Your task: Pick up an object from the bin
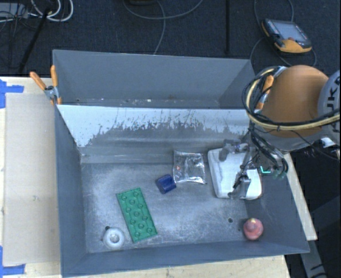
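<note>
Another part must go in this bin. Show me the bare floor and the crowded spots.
Bare: the floor's left part, between the bin wall and green plate, above the white ring; and the lower middle, between plate and pink ball. Crowded: blue block, clear bag and white object under the gripper, bunched centre right.

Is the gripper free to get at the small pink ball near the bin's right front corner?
Probably yes. The pink ball lies alone on bare floor, just below the gripper in the view, which hangs over a white object. Only the bin's sloping right wall stands close.
</note>
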Motion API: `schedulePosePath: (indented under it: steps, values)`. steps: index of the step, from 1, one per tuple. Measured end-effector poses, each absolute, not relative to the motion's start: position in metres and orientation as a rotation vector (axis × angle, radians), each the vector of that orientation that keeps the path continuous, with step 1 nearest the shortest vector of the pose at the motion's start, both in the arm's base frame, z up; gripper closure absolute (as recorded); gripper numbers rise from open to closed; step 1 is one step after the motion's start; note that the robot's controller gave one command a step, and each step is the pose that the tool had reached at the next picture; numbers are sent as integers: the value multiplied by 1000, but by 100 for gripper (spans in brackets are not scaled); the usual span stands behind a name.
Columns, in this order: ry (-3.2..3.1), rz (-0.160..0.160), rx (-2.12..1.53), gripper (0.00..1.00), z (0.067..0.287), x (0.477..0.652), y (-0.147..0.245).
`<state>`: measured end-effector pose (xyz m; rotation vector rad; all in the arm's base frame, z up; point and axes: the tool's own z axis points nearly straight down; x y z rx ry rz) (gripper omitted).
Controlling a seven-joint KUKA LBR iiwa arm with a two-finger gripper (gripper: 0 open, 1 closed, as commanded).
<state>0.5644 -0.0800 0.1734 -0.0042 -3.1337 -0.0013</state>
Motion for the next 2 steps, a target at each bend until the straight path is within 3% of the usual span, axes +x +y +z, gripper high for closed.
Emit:
schedulePosePath:
  steps: [1, 2]
  values:
    - [-3131, -6, 158, 0, 74, 591, -11]
    - [-3138, -1, 156, 100, 79, 592, -14]
